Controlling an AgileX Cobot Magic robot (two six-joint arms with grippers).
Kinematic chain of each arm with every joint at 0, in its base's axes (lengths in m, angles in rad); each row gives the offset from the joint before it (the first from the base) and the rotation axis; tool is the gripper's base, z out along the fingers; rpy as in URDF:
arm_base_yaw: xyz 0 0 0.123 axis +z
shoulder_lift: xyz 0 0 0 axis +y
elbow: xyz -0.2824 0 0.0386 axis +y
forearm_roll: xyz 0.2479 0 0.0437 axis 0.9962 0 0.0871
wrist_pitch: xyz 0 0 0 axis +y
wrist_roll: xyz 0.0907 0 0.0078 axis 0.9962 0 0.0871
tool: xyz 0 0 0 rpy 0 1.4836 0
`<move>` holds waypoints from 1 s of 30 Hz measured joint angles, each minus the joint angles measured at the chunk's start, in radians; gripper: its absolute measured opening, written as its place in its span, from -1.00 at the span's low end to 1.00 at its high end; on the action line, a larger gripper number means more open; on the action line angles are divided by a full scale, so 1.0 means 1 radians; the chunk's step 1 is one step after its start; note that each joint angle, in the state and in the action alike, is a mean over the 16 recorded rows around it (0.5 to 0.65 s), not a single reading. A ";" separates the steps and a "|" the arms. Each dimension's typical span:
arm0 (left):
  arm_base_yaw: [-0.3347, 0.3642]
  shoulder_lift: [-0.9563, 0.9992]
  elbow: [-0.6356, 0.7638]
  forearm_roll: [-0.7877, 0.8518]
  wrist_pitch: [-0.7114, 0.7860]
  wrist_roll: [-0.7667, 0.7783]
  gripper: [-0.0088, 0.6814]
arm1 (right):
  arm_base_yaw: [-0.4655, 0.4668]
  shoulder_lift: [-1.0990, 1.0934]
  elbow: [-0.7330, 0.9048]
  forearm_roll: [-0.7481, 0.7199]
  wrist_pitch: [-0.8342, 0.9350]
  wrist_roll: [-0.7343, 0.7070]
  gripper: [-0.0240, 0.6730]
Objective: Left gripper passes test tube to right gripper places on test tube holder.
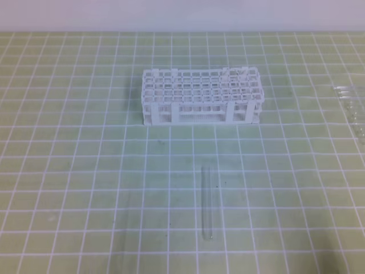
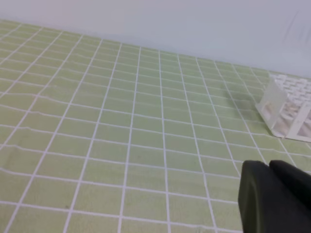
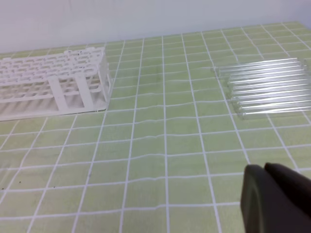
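High cam looks down on the worktop (image 1: 68,171); both wrist cams sit low behind their hand, all sharing the rack (image 1: 202,96).

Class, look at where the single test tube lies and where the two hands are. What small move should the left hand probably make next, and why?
Probably the left hand should open and travel toward the test tube. The tube lies flat on the green grid mat, in front of the test tube holder, untouched. The left hand is shut and holds nothing, and neither hand appears in the high view.
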 joint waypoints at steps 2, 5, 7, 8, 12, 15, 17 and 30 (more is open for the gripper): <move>0.000 -0.004 0.001 0.000 0.000 0.002 -0.96 | 0.000 0.000 0.000 0.000 0.000 0.000 -0.98; 0.000 0.000 -0.001 0.000 0.001 0.003 -0.95 | 0.000 0.000 0.000 0.000 0.000 0.000 -0.98; 0.000 0.001 -0.002 0.000 0.002 0.003 -0.95 | 0.000 0.000 0.000 0.000 0.000 -0.001 -0.98; 0.000 0.000 -0.001 0.000 0.001 0.004 -0.95 | 0.000 0.000 0.000 0.000 0.000 -0.001 -0.98; 0.000 -0.004 0.001 0.000 -0.001 0.007 -0.96 | 0.000 0.000 0.000 0.009 -0.002 -0.001 -0.98; 0.000 -0.008 0.004 -0.003 -0.005 0.009 -0.96 | 0.000 0.000 0.000 0.032 -0.010 -0.001 -0.98; 0.000 -0.006 0.004 -0.006 -0.007 0.009 -0.96 | 0.000 0.000 0.000 0.052 -0.024 -0.002 -0.98; 0.000 -0.008 0.007 -0.055 -0.040 -0.013 -0.96 | 0.000 0.000 0.000 0.249 -0.228 -0.001 -0.98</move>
